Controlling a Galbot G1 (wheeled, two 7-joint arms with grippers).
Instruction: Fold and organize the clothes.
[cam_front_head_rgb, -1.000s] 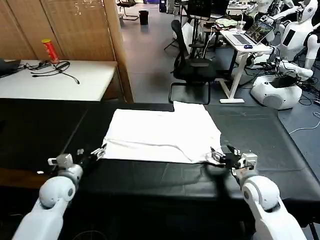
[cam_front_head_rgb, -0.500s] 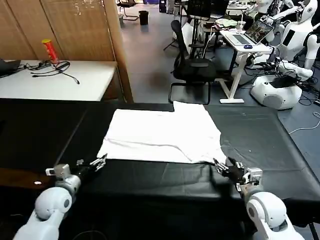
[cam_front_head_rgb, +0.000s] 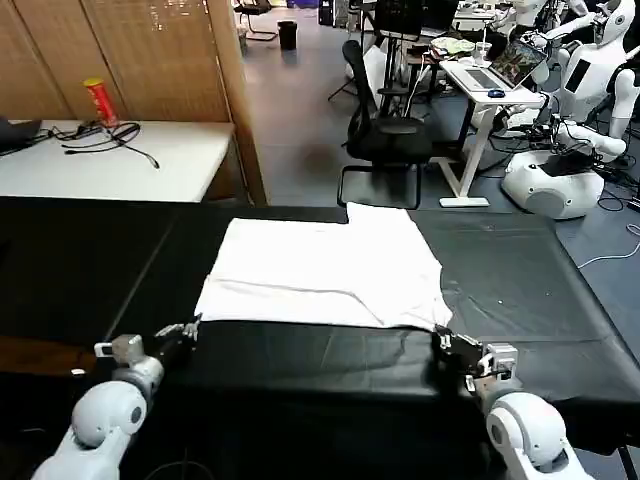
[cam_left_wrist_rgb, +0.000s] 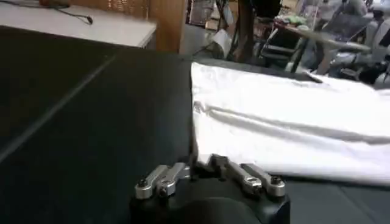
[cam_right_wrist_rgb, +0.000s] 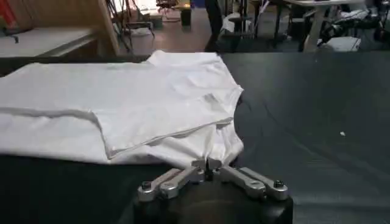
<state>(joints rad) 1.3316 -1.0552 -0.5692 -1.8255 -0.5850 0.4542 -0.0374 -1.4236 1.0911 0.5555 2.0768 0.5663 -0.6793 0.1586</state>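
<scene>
The left pincer (cam_front_head_rgb: 190, 326) sits at the near-left of the black counter (cam_front_head_rgb: 90, 260), fingers shut and pinching the near-left corner of the white T-shirt (cam_front_head_rgb: 325, 265). The right pincer (cam_front_head_rgb: 447, 342) rests at the near-right, fingers drawn together on the shirt's near-right corner. The shirt lies flat mid-counter, folded over on itself — one layer's edge runs across it, a sleeve on the right
</scene>
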